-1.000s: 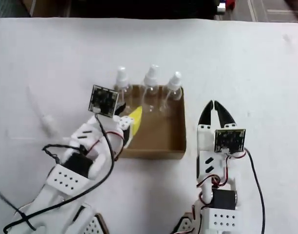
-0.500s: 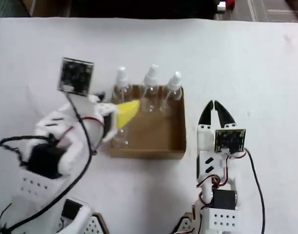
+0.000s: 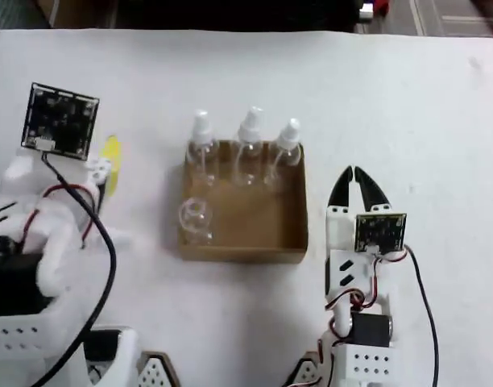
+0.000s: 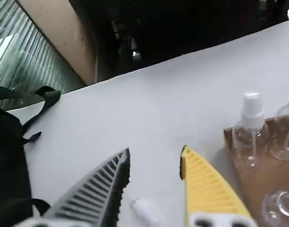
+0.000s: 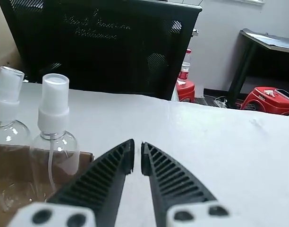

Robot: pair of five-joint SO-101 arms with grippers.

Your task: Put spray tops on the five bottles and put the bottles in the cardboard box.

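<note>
From above, the brown cardboard box (image 3: 243,253) sits mid-surface (image 3: 391,97) with open white room all round; three clear capped bottles (image 3: 250,153) line its far wall, and an uncapped bottle (image 3: 193,220) stands near-left inside. My left tool (image 4: 154,163) spreads ribbed grey and yellow fingers over a white spray top on the surface beside the box. My right tool (image 5: 137,151) grips nothing, its ribbed black fingers nearly pressed together near the box's right wall.
</note>
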